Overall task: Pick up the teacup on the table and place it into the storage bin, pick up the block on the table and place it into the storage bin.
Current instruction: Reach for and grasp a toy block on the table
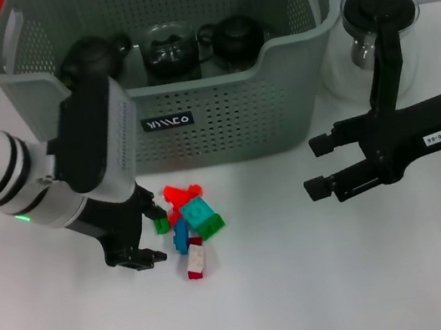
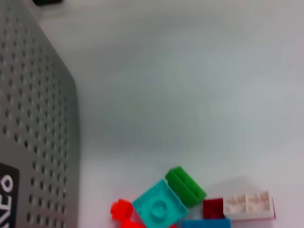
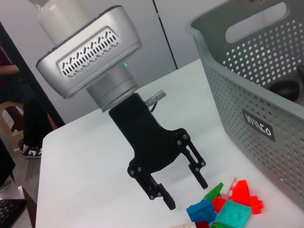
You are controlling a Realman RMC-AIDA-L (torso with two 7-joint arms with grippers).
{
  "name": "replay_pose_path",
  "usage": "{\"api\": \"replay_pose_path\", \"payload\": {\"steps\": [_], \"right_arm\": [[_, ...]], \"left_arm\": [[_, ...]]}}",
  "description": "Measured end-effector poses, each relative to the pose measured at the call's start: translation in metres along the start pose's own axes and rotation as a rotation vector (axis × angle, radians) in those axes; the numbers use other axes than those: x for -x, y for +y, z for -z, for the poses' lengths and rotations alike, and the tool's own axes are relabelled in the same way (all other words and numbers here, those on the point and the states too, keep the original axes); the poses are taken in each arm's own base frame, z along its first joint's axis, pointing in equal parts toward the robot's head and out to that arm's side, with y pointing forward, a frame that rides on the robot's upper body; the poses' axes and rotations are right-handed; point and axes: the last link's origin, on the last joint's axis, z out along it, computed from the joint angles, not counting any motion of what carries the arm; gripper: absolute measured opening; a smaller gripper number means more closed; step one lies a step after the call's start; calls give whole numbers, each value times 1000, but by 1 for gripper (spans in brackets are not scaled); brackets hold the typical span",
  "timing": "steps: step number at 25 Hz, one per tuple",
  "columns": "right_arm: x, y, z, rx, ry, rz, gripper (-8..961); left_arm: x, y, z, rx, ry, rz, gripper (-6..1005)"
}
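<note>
A heap of coloured blocks (image 2: 190, 204) lies on the white desk (image 2: 190, 85), near the storage bin (image 2: 33, 133) with its perforated grey wall.

A glass pitcher (image 1: 381, 36) with a black lid and black handle stands upright on the white table (image 1: 311, 302), just behind the right pincer (image 1: 317, 167) and slightly to its outer side; part of its body is hidden by the arm in front of it. The bare tabletop stretches under and ahead of the right pincer. Well behind the left pincer (image 3: 186, 194), beyond the table's far edge, someone in dark clothes (image 3: 9, 71) is partly in view beside a light chair (image 3: 12, 118), with a black-and-white shoe (image 3: 29, 151) on the floor. Pale wall panels (image 3: 204, 23) with a dark seam rise behind that pincer.
</note>
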Motion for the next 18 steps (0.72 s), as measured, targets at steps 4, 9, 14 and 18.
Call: {"api": "replay_pose_path", "payload": {"steps": [4,9,14,18], "right_arm": [[-1,0,0,-1,0,-2,916],[-3,0,1,-3,0,-6,916],[-4,0,2,-4,0,-7,916],[-5,0,2,-5,2,-5,916]], "left_arm": [[-7,-2,-2,13,-39,-20,592],[-16,-5,-2,23,-50,-35,593],[-24,-7,0,30,-61,-43,593],[-27,-10,0,28,-78,-45,594]]}}
